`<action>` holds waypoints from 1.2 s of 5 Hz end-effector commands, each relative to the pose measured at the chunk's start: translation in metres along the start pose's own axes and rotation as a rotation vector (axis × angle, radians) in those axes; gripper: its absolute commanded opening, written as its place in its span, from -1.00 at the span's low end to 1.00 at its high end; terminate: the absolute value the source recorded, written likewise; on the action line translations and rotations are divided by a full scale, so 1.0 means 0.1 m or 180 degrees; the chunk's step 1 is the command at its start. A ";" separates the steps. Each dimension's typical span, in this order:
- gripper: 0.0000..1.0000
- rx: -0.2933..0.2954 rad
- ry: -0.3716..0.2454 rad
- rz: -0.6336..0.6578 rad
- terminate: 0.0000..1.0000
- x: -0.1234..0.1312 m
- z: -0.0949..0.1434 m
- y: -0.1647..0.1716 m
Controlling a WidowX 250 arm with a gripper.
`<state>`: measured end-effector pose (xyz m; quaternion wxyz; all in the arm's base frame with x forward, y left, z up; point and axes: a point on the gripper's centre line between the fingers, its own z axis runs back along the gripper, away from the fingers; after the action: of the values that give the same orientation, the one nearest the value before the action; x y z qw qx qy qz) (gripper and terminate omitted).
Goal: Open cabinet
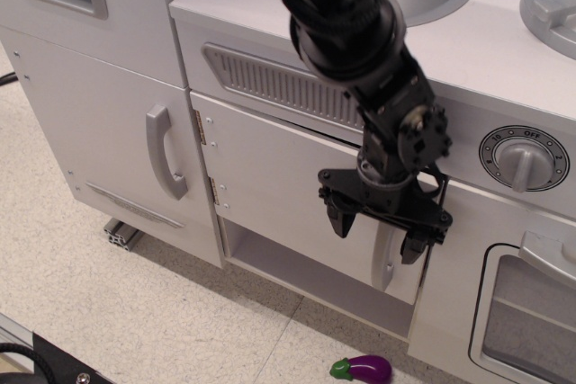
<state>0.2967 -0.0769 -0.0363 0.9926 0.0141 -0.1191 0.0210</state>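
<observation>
Speckled floor (135, 312); cabinet (270, 186) ajar; claw (376, 233) spread open, empty; dial (524, 157) reads "OFF".

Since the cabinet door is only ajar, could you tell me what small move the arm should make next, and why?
Probably ease the black gripper forward and shut it on the vertical grey loop handle: its fingers stand open to either side of the handle's top, and the squarish white cabinet door is barely ajar.

Gripper (375, 229): fingers spread apart, straddling the grey handle (384, 258).
Cabinet (270, 186): door slightly ajar, white shelf visible below.
Eggplant (362, 369): on the floor, bottom edge.
</observation>
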 end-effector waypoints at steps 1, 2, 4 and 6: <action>-1.00 -0.0060 -0.0320 0.0112 -1.00 0.19 0.02 -0.05; -1.00 -0.0165 -0.0336 0.0123 -1.00 0.19 0.06 -0.02; -1.00 -0.0246 -0.0336 -0.0128 -1.00 -0.21 0.17 0.15; 1.00 -0.0125 -0.0316 -0.0166 -1.00 -0.55 0.28 0.46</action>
<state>0.2282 -0.0345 -0.0320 0.9895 0.0048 -0.1447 -0.0058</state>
